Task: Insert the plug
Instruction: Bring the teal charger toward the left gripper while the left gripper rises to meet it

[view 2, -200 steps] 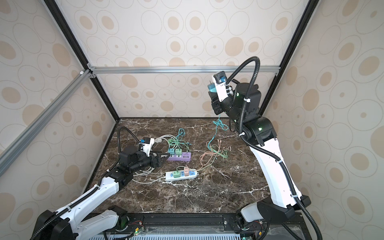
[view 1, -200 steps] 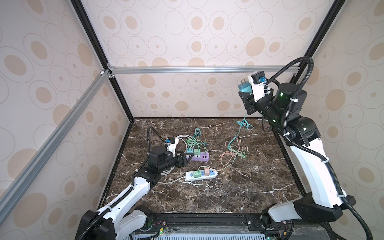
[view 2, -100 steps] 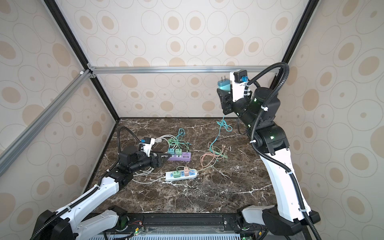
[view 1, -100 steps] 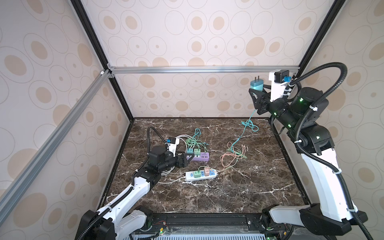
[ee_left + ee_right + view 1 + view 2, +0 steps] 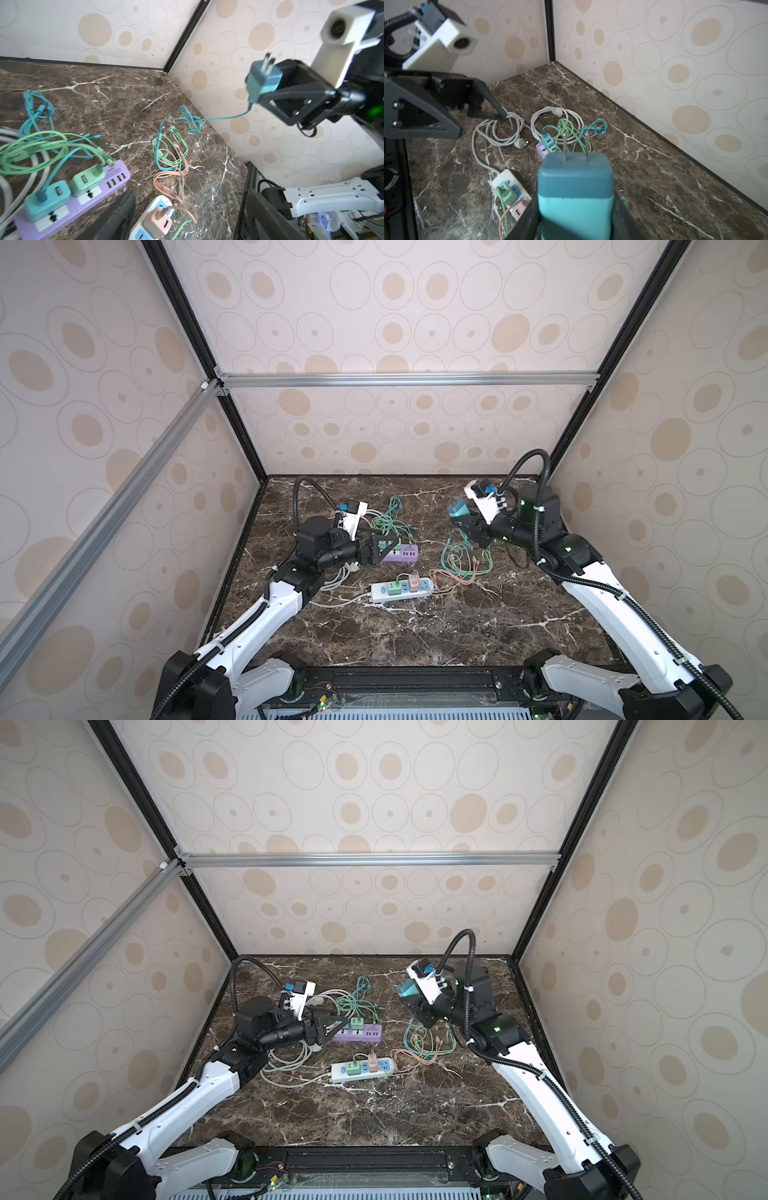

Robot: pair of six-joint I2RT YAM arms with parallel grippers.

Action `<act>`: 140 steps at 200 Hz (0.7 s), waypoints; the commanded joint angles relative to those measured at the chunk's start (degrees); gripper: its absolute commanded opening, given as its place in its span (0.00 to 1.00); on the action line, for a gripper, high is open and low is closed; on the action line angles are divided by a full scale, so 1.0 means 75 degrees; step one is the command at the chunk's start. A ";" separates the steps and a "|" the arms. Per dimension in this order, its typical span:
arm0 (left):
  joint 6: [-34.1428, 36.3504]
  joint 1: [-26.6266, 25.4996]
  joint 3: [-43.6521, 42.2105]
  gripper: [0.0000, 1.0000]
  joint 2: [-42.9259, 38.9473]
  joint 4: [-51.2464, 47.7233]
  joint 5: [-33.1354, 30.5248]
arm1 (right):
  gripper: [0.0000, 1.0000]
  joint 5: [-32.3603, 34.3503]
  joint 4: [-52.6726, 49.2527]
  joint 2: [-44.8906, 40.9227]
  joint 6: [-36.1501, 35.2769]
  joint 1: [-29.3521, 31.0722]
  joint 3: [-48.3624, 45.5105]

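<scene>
**Right arm coming down with the plug**

The right arm (image 5: 602,593) is dropping from high up, where half a second ago it was holding the plug near the wall rail (image 5: 395,379). It is now carrying it well above the right half of the marble table (image 5: 415,639). That is bringing the plug back within reach of the sockets, so the carry looks to be turning into the approach, and insertion is not yet done. The left arm (image 5: 282,601) is rising a little on the left.

The purple power strip (image 5: 401,552) is lying left of centre, with the white power strip (image 5: 401,591) nearer. The teal plug (image 5: 458,510) is riding in the air, well apart from both strips. In the right wrist view its prongs are leading toward them, and its teal cable (image 5: 224,118) is trailing down to the table.

The right gripper (image 5: 264,87) is clamping the plug's body between its fingers. The left gripper (image 5: 384,549) is holding its fingers wide apart in the air well above the purple strip and gripping nothing. They are not touching the strip
</scene>
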 commanded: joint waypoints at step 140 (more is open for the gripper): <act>-0.0062 -0.1098 0.1985 0.76 0.1669 0.0036 0.1479 | 0.30 0.1075 0.0199 0.0239 -0.1740 0.1781 -0.0555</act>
